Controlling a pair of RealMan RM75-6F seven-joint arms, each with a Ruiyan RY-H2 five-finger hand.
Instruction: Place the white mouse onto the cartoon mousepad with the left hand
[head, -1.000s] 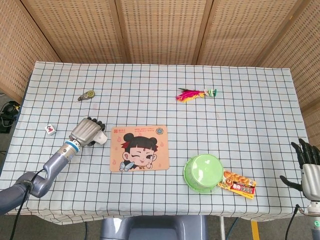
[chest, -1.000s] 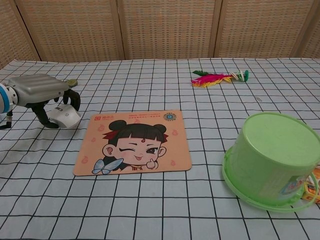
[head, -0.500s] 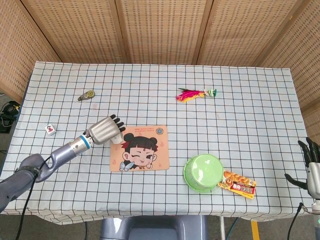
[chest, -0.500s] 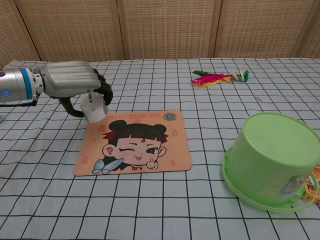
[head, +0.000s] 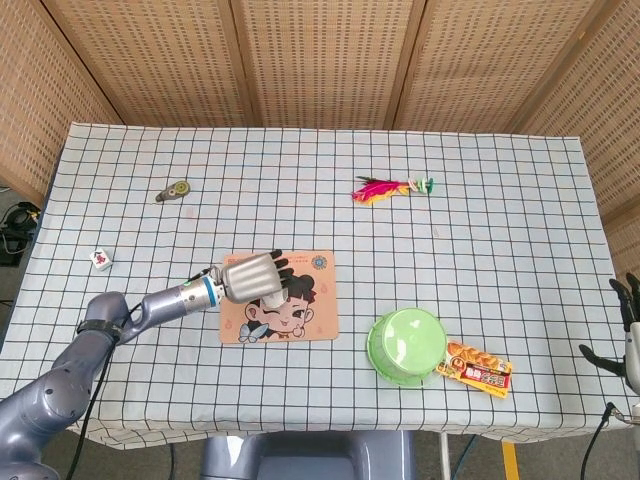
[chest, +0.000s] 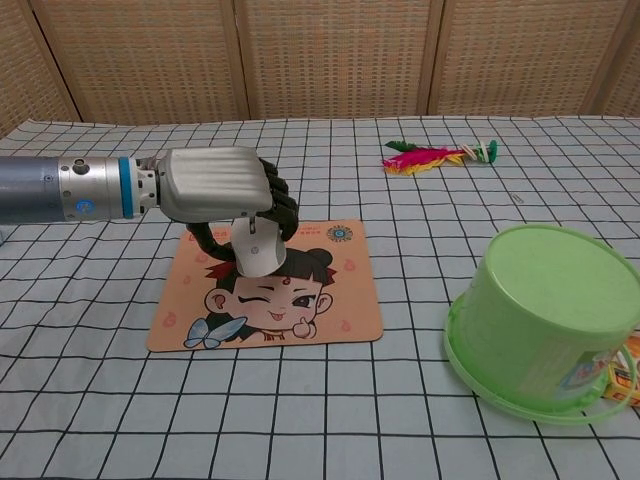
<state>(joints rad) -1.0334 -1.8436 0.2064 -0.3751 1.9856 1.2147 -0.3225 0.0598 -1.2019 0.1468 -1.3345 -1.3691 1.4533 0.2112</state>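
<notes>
My left hand (head: 254, 277) (chest: 222, 191) grips the white mouse (chest: 258, 246) from above, over the upper middle of the cartoon mousepad (head: 303, 310) (chest: 320, 309). The mouse hangs just above the printed girl's hair; whether it touches the pad I cannot tell. In the head view the hand partly hides the mouse. The pad is peach-coloured and lies flat on the checked tablecloth. Only the fingers of my right hand (head: 630, 335) show, at the right edge of the head view, apart and holding nothing.
An upturned green bucket (head: 406, 346) (chest: 545, 320) sits right of the pad with a snack packet (head: 476, 368) beside it. A feathered shuttlecock (head: 389, 188) (chest: 434, 157) lies at the back. A tape measure (head: 176, 190) and a small tile (head: 101, 259) lie far left.
My left hand has carried the mouse rightward from beside the pad's left edge to over the pad. My right hand has moved slightly outward at the frame's right edge.
</notes>
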